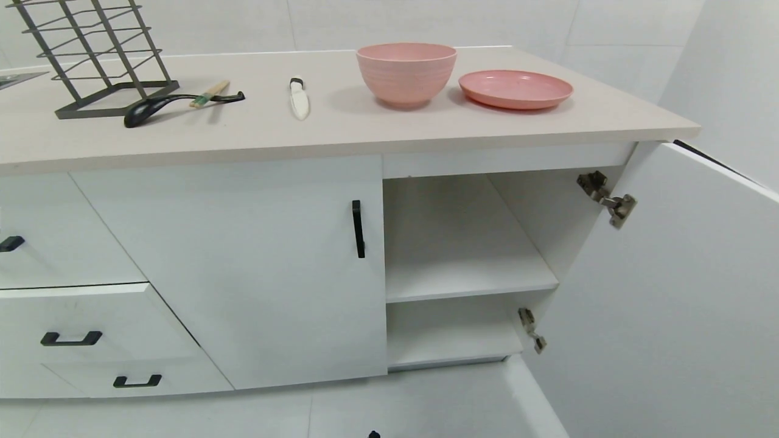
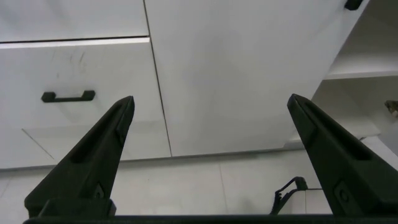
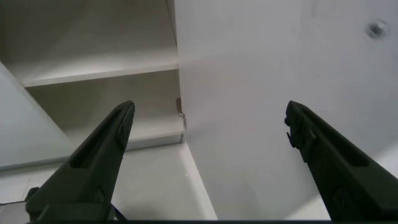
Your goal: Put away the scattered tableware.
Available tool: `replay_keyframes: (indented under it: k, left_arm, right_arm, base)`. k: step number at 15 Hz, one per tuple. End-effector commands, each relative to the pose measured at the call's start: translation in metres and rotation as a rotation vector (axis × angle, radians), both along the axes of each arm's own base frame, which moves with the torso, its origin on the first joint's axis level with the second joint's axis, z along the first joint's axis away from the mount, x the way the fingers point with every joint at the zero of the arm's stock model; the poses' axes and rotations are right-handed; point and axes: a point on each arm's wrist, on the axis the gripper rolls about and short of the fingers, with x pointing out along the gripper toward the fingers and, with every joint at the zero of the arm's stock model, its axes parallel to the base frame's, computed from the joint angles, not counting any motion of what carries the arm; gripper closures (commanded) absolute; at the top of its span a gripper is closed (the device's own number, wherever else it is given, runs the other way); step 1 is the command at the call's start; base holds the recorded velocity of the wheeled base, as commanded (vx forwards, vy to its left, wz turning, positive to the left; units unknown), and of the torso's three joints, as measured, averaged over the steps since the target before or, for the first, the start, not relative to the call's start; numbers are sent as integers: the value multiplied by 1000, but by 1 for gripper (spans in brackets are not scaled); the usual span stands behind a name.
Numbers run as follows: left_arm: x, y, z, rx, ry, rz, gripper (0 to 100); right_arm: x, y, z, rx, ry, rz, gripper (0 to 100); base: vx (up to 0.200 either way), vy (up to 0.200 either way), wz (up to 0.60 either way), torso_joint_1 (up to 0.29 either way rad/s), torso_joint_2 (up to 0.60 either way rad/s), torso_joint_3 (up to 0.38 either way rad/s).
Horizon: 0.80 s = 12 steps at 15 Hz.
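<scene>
On the beige countertop [image 1: 341, 131] stand a pink bowl [image 1: 406, 73] and, to its right, a flat pink plate [image 1: 515, 89]. Further left lie a white-handled utensil [image 1: 299, 98], a black spoon [image 1: 159, 107] and wooden chopsticks [image 1: 209, 93]. My left gripper [image 2: 210, 106] is open, low in front of the closed white cabinet door [image 2: 236, 74] and the drawers [image 2: 74, 93]. My right gripper [image 3: 208, 109] is open too, facing the open cabinet's shelves [image 3: 99, 71] and the inner side of the swung-out door [image 3: 280, 93].
A dark wire rack [image 1: 91, 55] stands at the counter's back left. The right cabinet door [image 1: 669, 292] hangs wide open, showing two bare shelves [image 1: 468, 280]. The left door with a black handle [image 1: 358, 229] is closed. Drawers with black handles [image 1: 72, 338] lie left.
</scene>
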Motion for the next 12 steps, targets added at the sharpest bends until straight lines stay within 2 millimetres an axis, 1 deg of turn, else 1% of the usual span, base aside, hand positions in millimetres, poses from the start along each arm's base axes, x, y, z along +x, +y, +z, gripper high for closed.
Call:
replay_keyframes:
  k: [1, 7, 10, 12]
  left_arm:
    - [0, 0, 0, 0, 3, 0, 0]
    - [0, 0, 0, 0, 3, 0, 0]
    - [0, 0, 0, -2, 3, 0, 0]
    - [0, 0, 0, -2, 3, 0, 0]
  right_arm:
    - [0, 0, 0, 0, 2, 0, 0]
    - [0, 0, 0, 0, 2, 0, 0]
    - [0, 0, 0, 0, 2, 0, 0]
    - [0, 0, 0, 0, 2, 0, 0]
  base:
    - [200, 0, 0, 7, 7, 2]
    - [200, 0, 0, 3, 0, 2]
    - [0, 0, 0, 19, -12, -11]
    - [0, 0, 0, 159, -156, -24]
